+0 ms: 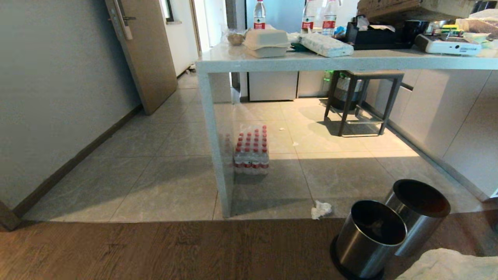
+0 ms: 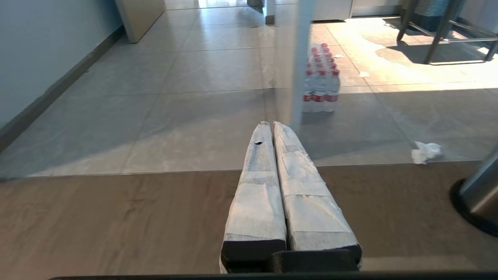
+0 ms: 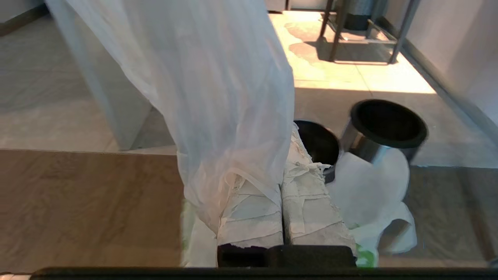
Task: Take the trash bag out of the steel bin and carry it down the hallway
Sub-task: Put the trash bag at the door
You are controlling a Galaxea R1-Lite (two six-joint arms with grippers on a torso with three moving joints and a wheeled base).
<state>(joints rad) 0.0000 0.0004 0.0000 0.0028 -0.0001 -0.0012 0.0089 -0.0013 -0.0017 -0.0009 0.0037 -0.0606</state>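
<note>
The trash bag [image 3: 218,97], thin white plastic with green print, hangs over my right gripper [image 3: 284,146]. The gripper is shut, with the film caught in the seam between its taped fingers [image 3: 307,202]. More of the bag billows lower down in front of the bins. In the head view only a white fold of the trash bag [image 1: 447,266] shows in the near right corner. The steel bin [image 1: 367,237] with its black rim stands on the wood floor just beyond, its mouth dark. My left gripper [image 2: 271,124] is shut and empty, level above the wood floor. The tiled hallway [image 1: 155,155] runs ahead on the left.
A second steel bin [image 1: 420,217] leans behind the first. A crumpled tissue [image 1: 321,210] lies by the white table's leg [image 1: 220,155], with a pack of red-capped bottles [image 1: 252,153] under the table. A stool [image 1: 363,101] stands farther back and a wooden door [image 1: 144,50] is ajar on the left.
</note>
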